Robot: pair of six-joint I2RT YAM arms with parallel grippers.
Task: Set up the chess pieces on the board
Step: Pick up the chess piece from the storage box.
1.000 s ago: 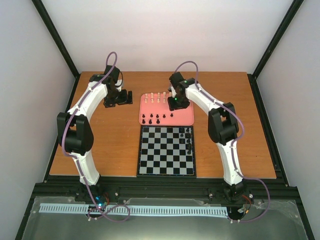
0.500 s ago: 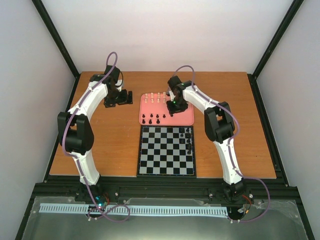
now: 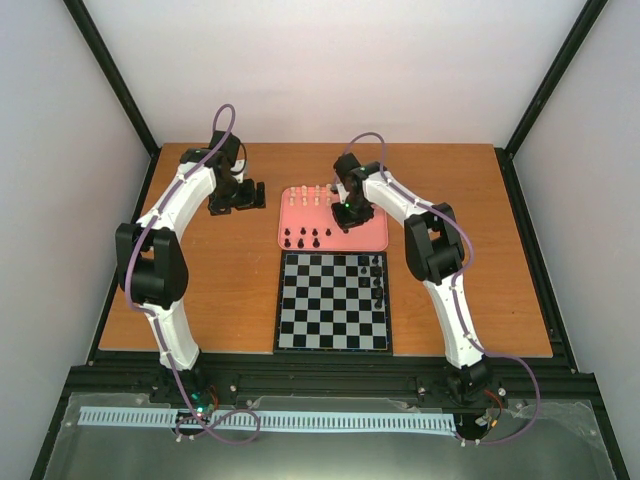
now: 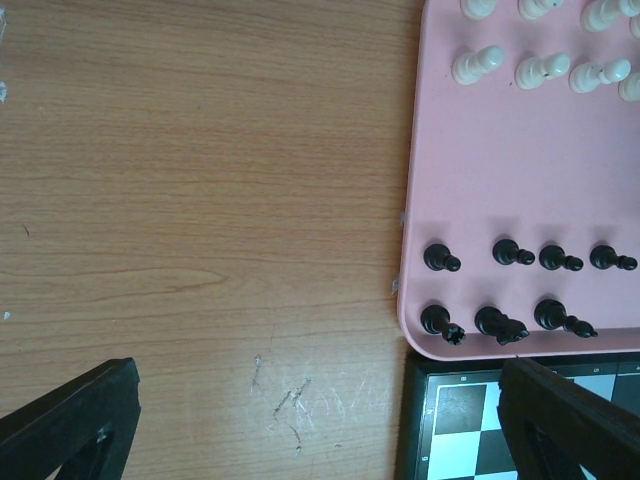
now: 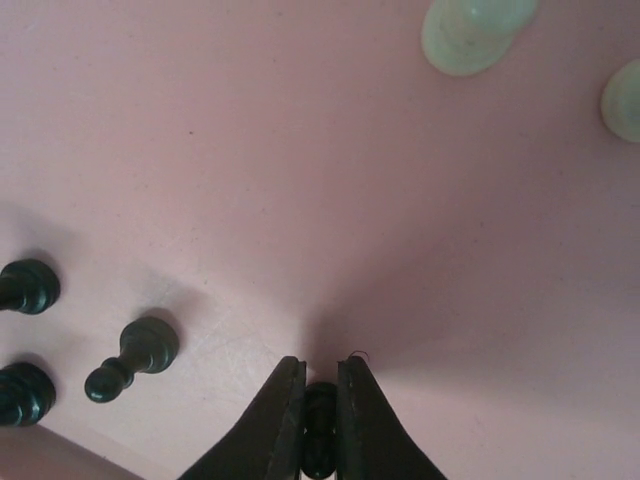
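My right gripper [image 5: 320,385] is down on the salmon-pink tray [image 3: 372,238] and shut on a small black chess piece [image 5: 320,432], pinched between its two fingers. Other black pieces [image 5: 135,358] stand to its left on the tray, and cream-white pieces [image 5: 470,30] stand farther back. The board [image 3: 322,312] lies in front of the tray, with a few black pieces [image 3: 377,280] along its right edge. My left gripper [image 4: 320,425] hangs open over bare wood left of the tray, with nothing between its fingers.
In the left wrist view, several black pieces [image 4: 497,322] stand in two rows at the tray's near left corner [image 4: 420,335], next to the board's corner [image 4: 450,430]. Black frame posts stand at the table's edges.
My right gripper has shifted a little left over the tray, come down and closed on a black piece. The left arm has not moved.
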